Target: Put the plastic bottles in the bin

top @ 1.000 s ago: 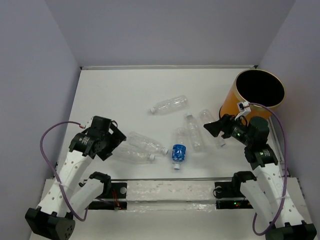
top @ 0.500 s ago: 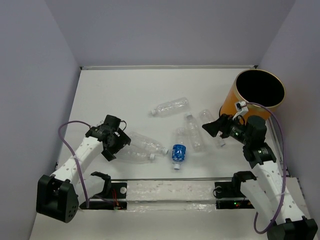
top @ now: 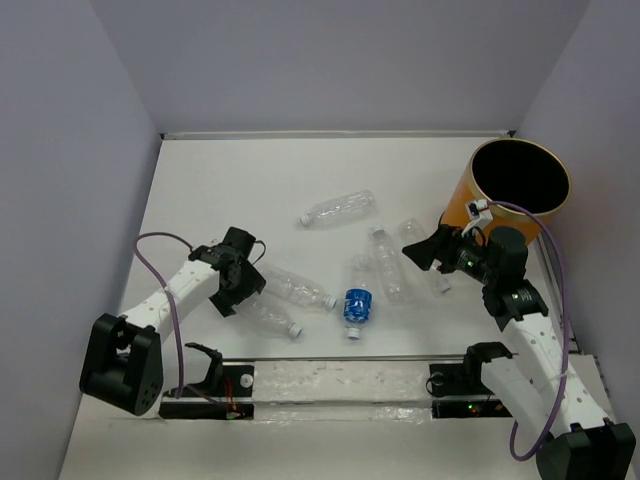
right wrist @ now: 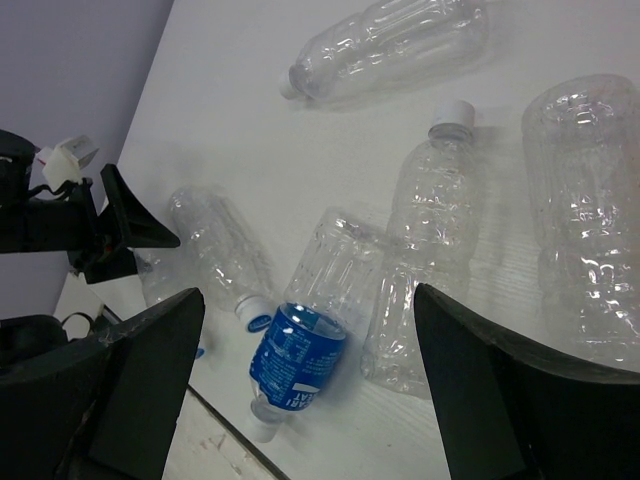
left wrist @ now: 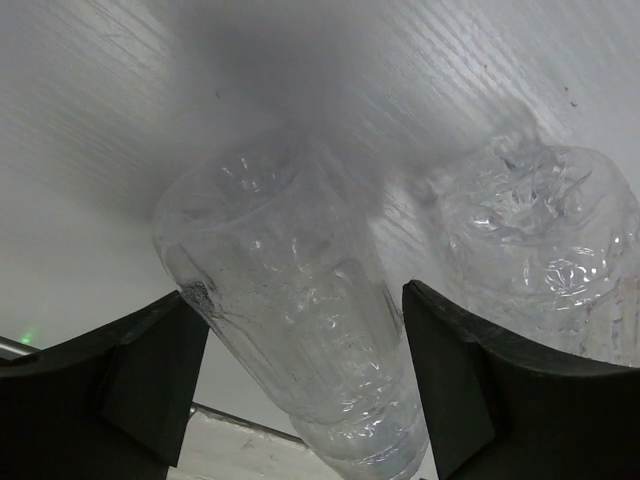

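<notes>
Several clear plastic bottles lie on the white table. My left gripper [top: 247, 293] is low over the nearest bottle [top: 268, 314]. In the left wrist view that bottle [left wrist: 290, 250] lies between the open fingers of my left gripper [left wrist: 303, 300]. The left finger touches it and a thin gap shows at the right one. A second bottle [left wrist: 545, 250] lies just beside it. My right gripper [top: 418, 254] hovers open, holding nothing, above the rightmost clear bottle. The orange bin [top: 520, 180] stands at the back right.
Another bottle [top: 340, 210] lies alone toward the middle back. One bottle [right wrist: 585, 200] lies under my right arm near the bin's foot. Grey walls close the table on three sides. A clear rail [top: 330, 375] runs along the near edge.
My left arm has swung down and right onto the nearest bottle, and its jaws have narrowed around it. The right gripper has crept slightly left.
</notes>
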### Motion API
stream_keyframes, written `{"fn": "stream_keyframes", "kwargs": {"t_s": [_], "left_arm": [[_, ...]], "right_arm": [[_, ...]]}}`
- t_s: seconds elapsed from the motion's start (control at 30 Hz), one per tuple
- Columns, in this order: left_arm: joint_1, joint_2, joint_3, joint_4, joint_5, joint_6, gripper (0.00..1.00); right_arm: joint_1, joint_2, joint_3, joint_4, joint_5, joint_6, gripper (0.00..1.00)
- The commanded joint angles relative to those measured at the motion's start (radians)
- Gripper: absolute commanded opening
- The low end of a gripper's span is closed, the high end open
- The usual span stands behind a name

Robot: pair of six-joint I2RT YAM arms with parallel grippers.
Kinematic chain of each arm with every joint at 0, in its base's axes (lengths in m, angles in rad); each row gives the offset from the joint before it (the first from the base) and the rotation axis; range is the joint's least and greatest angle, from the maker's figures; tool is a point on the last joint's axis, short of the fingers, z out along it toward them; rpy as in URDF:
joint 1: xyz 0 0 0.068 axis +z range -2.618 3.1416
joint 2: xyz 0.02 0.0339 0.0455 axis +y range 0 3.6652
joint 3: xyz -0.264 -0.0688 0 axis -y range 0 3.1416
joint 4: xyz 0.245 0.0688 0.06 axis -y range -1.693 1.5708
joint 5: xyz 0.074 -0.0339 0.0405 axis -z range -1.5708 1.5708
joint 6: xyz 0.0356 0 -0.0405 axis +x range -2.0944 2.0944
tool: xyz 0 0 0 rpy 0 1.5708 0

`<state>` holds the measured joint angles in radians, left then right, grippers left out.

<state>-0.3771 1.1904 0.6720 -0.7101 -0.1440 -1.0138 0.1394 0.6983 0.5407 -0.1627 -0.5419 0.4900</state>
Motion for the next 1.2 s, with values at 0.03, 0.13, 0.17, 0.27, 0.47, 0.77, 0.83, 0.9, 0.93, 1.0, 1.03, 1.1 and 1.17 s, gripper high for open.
{"fn": "stream_keyframes", "kwargs": {"t_s": [0.03,0.13,0.17,0.27,0.47,0.77,0.83,0.9,0.93,1.0,1.03,1.1,1.17], "left_arm": [[-0.006,0.009,0.035,0.023,-0.060,-0.002,0.73],[-0.008,-0.012,0.032,0.024,-0.058,0.015,0.62],[-0.008,-0.021,0.032,0.020,-0.058,0.017,0.61],[-0.006,-0.075,0.023,0.015,-0.046,0.030,0.58],[-0.025,-0.238,0.038,0.018,0.004,0.118,0.52],[-0.052,-0.500,0.139,0.055,-0.014,0.259,0.53],[-0.052,-0.570,0.130,0.122,-0.003,0.291,0.53],[-0.052,-0.610,0.106,0.249,0.023,0.314,0.53],[-0.052,-0.626,0.077,0.295,0.050,0.336,0.53],[-0.052,-0.646,0.040,0.414,0.104,0.372,0.53],[-0.052,-0.640,0.032,0.472,0.118,0.386,0.53],[-0.054,-0.626,0.029,0.515,0.132,0.409,0.53],[-0.054,-0.604,0.029,0.573,0.139,0.451,0.53]], "right_arm": [[0.009,-0.006,0.012,0.052,0.014,-0.018,0.91],[0.009,0.006,0.010,0.051,0.043,-0.018,0.91],[0.009,0.012,0.008,0.048,0.081,-0.019,0.91],[0.009,0.053,0.031,0.020,0.198,-0.033,0.91],[0.018,0.213,0.122,-0.018,0.309,-0.111,0.88],[0.226,0.449,0.295,-0.093,0.679,-0.194,0.88],[0.226,0.510,0.312,-0.097,0.721,-0.227,0.88],[0.226,0.550,0.344,-0.100,0.772,-0.254,0.88],[0.226,0.573,0.355,-0.100,0.780,-0.272,0.88],[0.226,0.647,0.407,-0.142,0.822,-0.309,0.88],[0.226,0.696,0.422,-0.156,0.844,-0.329,0.88],[0.226,0.739,0.456,-0.187,0.847,-0.346,0.88],[0.226,0.799,0.475,-0.201,0.820,-0.357,0.88]]}}
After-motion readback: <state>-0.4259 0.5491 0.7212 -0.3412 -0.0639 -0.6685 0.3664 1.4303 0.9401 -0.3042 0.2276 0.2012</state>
